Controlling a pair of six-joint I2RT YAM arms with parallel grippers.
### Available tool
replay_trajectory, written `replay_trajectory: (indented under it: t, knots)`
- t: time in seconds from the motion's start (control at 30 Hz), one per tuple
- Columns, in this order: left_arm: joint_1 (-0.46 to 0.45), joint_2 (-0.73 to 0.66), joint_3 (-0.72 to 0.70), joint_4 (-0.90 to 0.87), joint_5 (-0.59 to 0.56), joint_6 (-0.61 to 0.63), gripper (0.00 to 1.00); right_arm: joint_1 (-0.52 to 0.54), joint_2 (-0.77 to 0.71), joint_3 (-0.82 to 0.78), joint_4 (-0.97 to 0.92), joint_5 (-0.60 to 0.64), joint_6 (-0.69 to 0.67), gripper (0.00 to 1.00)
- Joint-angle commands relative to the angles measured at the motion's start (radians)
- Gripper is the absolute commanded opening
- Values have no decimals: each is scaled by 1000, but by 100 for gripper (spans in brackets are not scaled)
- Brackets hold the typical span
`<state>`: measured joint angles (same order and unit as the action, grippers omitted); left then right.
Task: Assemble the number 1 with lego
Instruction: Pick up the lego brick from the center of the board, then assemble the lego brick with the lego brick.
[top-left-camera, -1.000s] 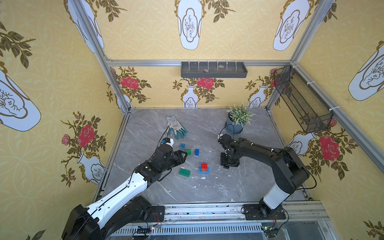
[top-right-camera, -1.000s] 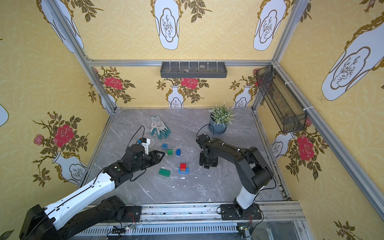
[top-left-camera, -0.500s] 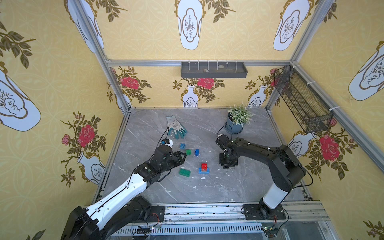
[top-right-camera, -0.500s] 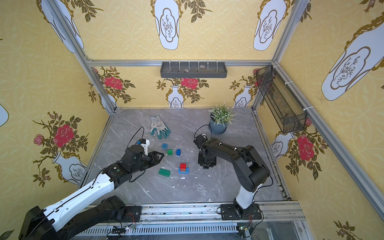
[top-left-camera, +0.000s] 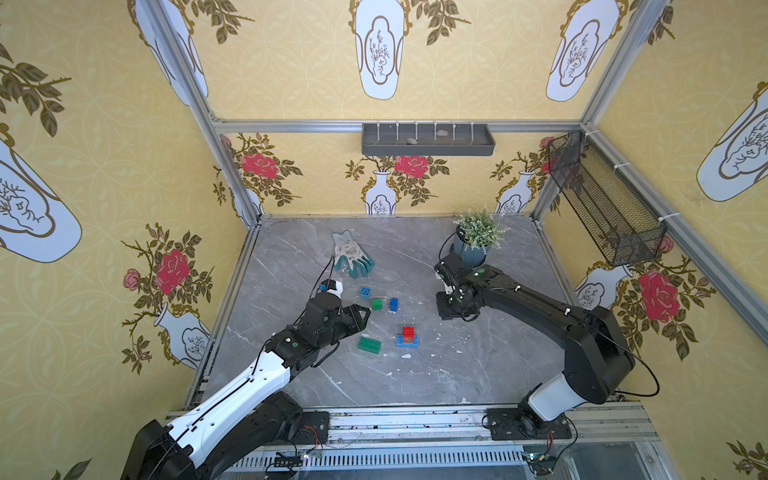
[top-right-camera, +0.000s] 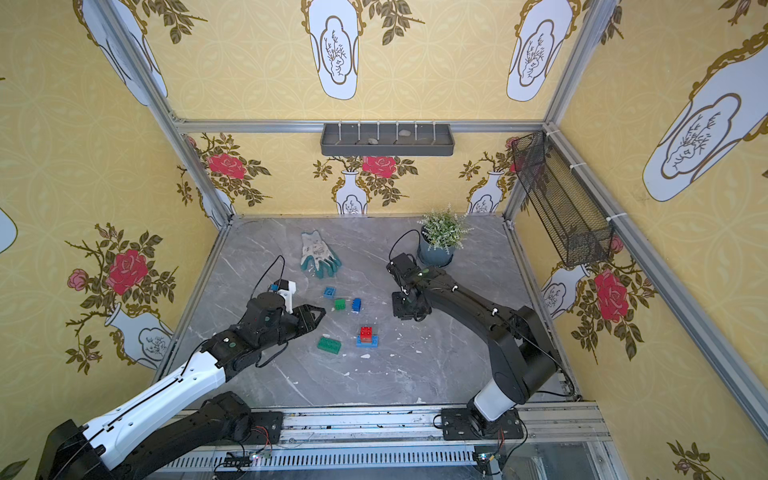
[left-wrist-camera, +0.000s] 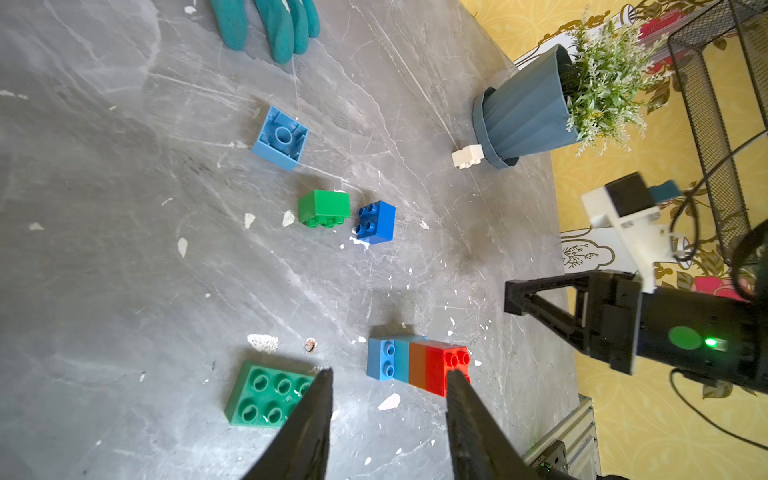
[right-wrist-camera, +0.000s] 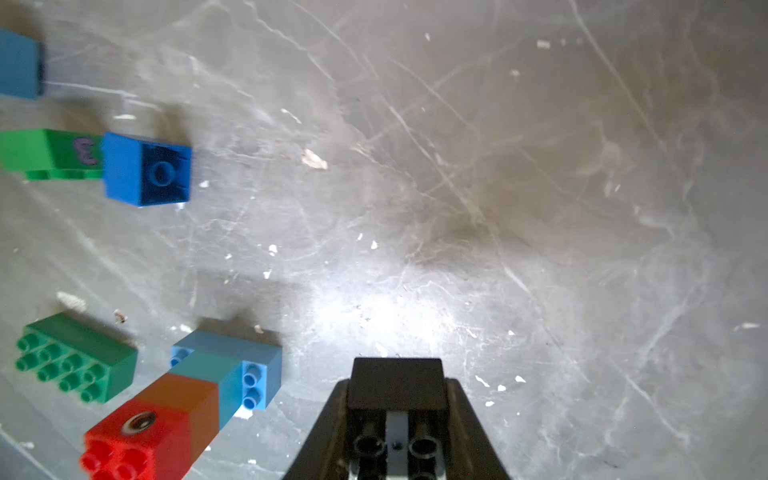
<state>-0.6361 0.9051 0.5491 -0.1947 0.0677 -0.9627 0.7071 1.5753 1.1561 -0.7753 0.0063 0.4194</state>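
1. The right gripper (right-wrist-camera: 398, 388) is closed narrowly on a black brick (right-wrist-camera: 397, 374), which sits clamped between its two fingers.
2. The right arm (top-left-camera: 536, 305) rises from its base at the near edge and stretches a long forearm over the table (top-left-camera: 478, 374). Its wrist is bent so the gripper points down at bare surface, to the right of the other bricks and near the potted plant (top-left-camera: 473, 241). The black brick is clear of the table.
3. The left gripper (left-wrist-camera: 390, 373) stands partly open with nothing between its fingers.
4. The left arm (top-left-camera: 253, 374) reaches low and forward from the near left. Its fingertips point toward the bricks, well above the table.
5. A small stack stands in the middle: a long light-blue brick (left-wrist-camera: 388, 359) at the base, then a teal brick, an orange-brown brick (left-wrist-camera: 417, 365) and a red brick (left-wrist-camera: 446, 368).
6. A long green brick (left-wrist-camera: 266, 392) lies studs-up just beside the stack, on the left arm's side.
7. Farther back, a small green brick (left-wrist-camera: 324, 207) and a blue brick (left-wrist-camera: 375, 222) lie close together on their sides. A light-blue square brick (left-wrist-camera: 280, 137) lies beyond them, hollow side up.
8. A white brick (left-wrist-camera: 467, 157) rests against the plant's pot.
9. A glove (top-left-camera: 351, 255) lies at the back, apart from the bricks.
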Motion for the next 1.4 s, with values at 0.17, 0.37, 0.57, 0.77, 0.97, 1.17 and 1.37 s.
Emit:
replay_trajectory:
  t: [0.17,0.37,0.57,0.77,0.97,1.17,1.37]
  knots:
    - [7,-18,-41,35,-30,-26,46,114,-24,127,-55,-97,-484,22]
    - [19,-29,-60,31,-28,-48,46,192,11,220,-139,-190,-748,21]
    - [38,-50,-94,33,-22,-76,47,257,119,321,-293,-148,-884,21]
    - [63,-76,-128,28,-11,-108,47,272,189,376,-343,-129,-952,22]
    - [80,-104,-152,23,-12,-126,47,289,261,435,-360,-105,-984,22]
    - [88,-121,-162,14,-11,-130,48,295,298,461,-363,-101,-990,22]
    - [91,-124,-165,12,-10,-130,48,298,317,461,-351,-106,-998,22]
